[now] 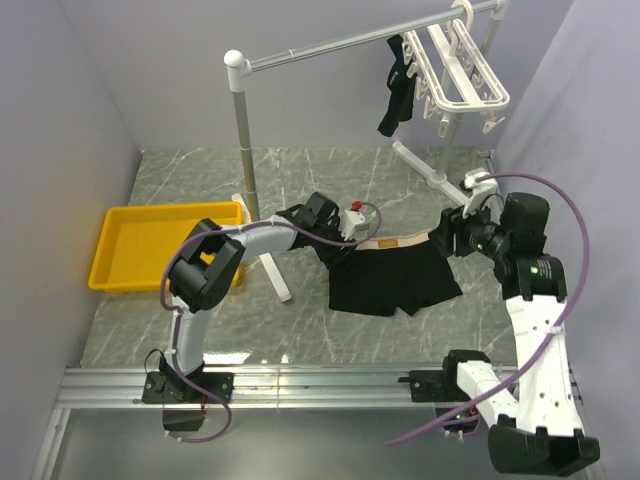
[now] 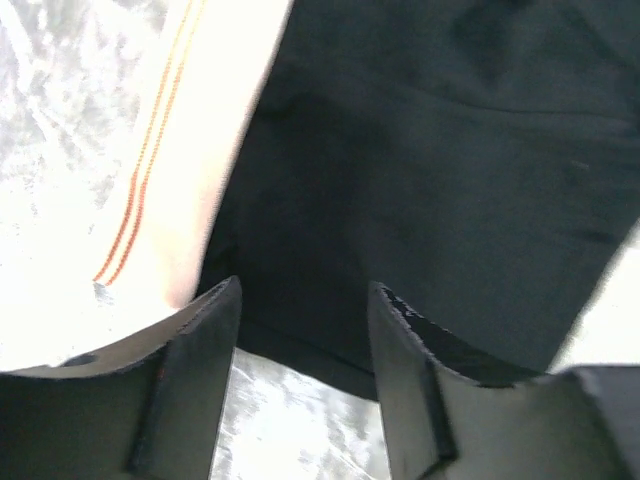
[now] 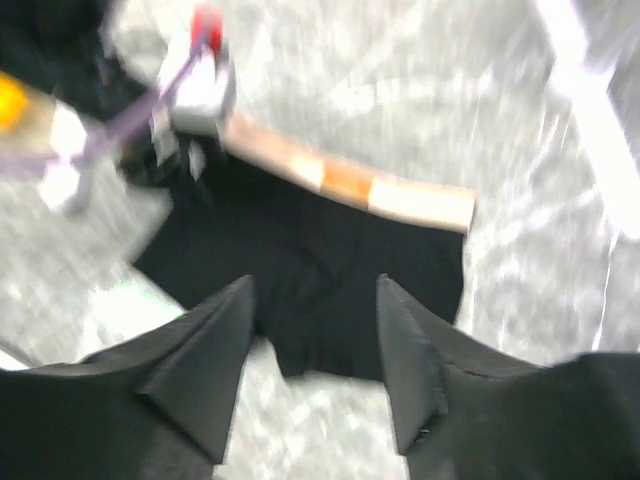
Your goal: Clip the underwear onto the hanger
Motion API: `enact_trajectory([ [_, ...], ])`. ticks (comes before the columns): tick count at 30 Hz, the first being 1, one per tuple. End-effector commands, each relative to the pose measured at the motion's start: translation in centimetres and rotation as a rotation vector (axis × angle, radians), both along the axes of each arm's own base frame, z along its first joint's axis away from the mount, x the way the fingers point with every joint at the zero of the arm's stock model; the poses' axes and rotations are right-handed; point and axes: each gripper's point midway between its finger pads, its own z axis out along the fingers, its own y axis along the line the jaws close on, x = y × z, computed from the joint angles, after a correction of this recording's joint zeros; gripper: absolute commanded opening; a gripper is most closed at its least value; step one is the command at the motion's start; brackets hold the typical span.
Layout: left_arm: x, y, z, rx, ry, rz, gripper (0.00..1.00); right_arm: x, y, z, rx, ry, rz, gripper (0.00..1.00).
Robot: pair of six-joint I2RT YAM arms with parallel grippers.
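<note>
Only the top external view shows the grey rail stand [image 1: 243, 130] at the upper centre. The hanger [image 1: 465, 75] hangs from its rail at the upper right, with a small black garment [image 1: 395, 95] dangling just beside it. Neither wrist view reaches them.

The underwear [image 1: 395, 280] lies flat on the table at centre frame, well below the hanger, waistband toward the top. My left gripper [image 1: 335, 243] is at its upper left corner and my right gripper [image 1: 450, 235] at its upper right.

The left wrist view alone shows two thin orange stripes on the pale waistband at its upper left. The black cloth [image 2: 450, 150] fills much of the rest. My left gripper [image 2: 305, 300] is spread, with the hem and bare table visible in the gap.

The right wrist view is blurred. It shows the whole garment [image 3: 320, 270] and my right gripper [image 3: 315, 290] parted above it, holding nothing.

Surface and room: plain lavender walls [image 1: 150, 60] enclose a grey marbled table [image 1: 300, 170]. A yellow tray [image 1: 105, 245] sits at the left.
</note>
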Motion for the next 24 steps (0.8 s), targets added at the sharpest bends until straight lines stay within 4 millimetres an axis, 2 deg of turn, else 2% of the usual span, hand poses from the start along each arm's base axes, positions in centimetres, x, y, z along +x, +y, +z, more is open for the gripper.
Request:
enact_trajectory([
  [1, -1.9, -1.2, 7.2, -0.19, -0.075, -0.1, 0.61, 0.9, 1.3, 8.0, 0.126, -0.25, -0.003, 0.62],
  [3, -3.1, -0.8, 9.1, -0.234, -0.098, -0.139, 0.65, 1.3, 1.7, 10.2, 0.136, -0.313, 0.026, 0.65],
  [4, -4.5, -0.4, 10.9, -0.278, -0.11, -0.178, 0.66, 1.5, 1.9, 10.8, 0.141, -0.322, 0.039, 0.66],
  [6, -5.4, -0.1, 12.9, -0.33, -0.148, -0.213, 0.69, 2.3, 2.1, 12.3, 0.15, -0.338, 0.063, 0.67],
  [7, -6.1, 0.5, 14.5, -0.362, -0.179, -0.225, 0.7, 2.6, 2.1, 12.9, 0.153, -0.348, 0.069, 0.67],
  [8, -6.5, 0.4, 15.9, -0.406, -0.203, -0.246, 0.71, 3.3, 2.1, 13.3, 0.165, -0.347, 0.077, 0.68],
  [9, -6.7, 0.5, 17.0, -0.427, -0.222, -0.255, 0.72, 3.4, 1.8, 15.2, 0.168, -0.384, 0.073, 0.68],
  [10, -6.6, 0.5, 18.8, -0.457, -0.256, -0.255, 0.73, 3.6, 1.8, 16.1, 0.185, -0.393, 0.069, 0.68],
  [11, -6.3, 0.4, 19.9, -0.477, -0.259, -0.236, 0.73, 3.8, 1.7, 16.9, 0.196, -0.402, 0.063, 0.68],
  [12, -5.7, 0.3, 21.3, -0.506, -0.287, -0.225, 0.73, 4.1, 1.7, 18.6, 0.205, -0.425, 0.061, 0.71],
  [13, -5.2, 0.1, 23.4, -0.545, -0.312, -0.205, 0.73, 4.3, 1.7, 19.4, 0.236, -0.419, 0.042, 0.72],
  [14, -4.7, 0.0, 24.4, -0.562, -0.348, -0.187, 0.73, 4.7, 1.6, 20.3, 0.248, -0.433, 0.034, 0.73],
  [15, -4.1, -0.2, 27.0, -0.616, -0.437, -0.188, 0.73, 4.3, 1.9, 21.8, 0.284, -0.453, 0.03, 0.8],
  [16, -3.5, -0.4, 28.3, -0.639, -0.479, -0.164, 0.75, 4.2, 1.8, 23.1, 0.286, -0.499, 0.025, 0.89],
  [17, -3.0, -0.6, 29.8, -0.668, -0.526, -0.14, 0.76, 4.2, 1.6, 23.9, 0.29, -0.532, 0.009, 0.89],
  [18, -2.3, -1.2, 32.3, -0.716, -0.591, -0.128, 0.76, 4.3, 1.1, 24.6, 0.319, -0.547, -0.039, 0.89],
  [20, -1.7, -2.3, 34.6, -0.76, -0.626, -0.113, 0.76, 4.0, 0.9, 26.0, 0.319, -0.579, -0.048, 0.89],
  [22, -0.7, -3.7, 37.8, -0.847, -0.682, -0.086, 0.75, 4.3, 0.7, 26.5, 0.316, -0.58, -0.062, 0.89],
  [24, 0.4, -5.0, 39.4, -0.905, -0.73, -0.05, 0.75, 4.9, 0.5, 26.8, 0.315, -0.557, -0.065, 0.88],
])
